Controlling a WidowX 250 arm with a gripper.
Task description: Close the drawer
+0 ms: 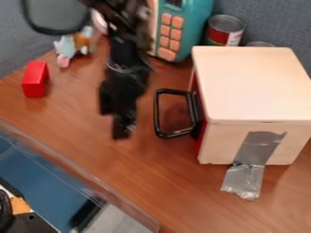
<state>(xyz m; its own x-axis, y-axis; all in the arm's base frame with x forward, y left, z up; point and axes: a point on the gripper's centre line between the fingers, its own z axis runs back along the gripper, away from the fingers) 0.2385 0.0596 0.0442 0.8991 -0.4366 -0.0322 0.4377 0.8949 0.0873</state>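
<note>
Black claw (122, 127), open or closed I cannot tell, may push the black looped handle (156, 113) off-centre, so the red-fronted drawer (201, 136) jams.

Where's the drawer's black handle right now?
In the camera view, just right of centre: the black handle sticks out from the wooden box's left side, with the gripper hanging to its left.

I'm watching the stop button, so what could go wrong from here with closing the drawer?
The gripper hangs beside the looped handle, so it could slip into the loop and snag. A hard push might shift the wooden box, despite the tape running from its side onto the table.
</note>
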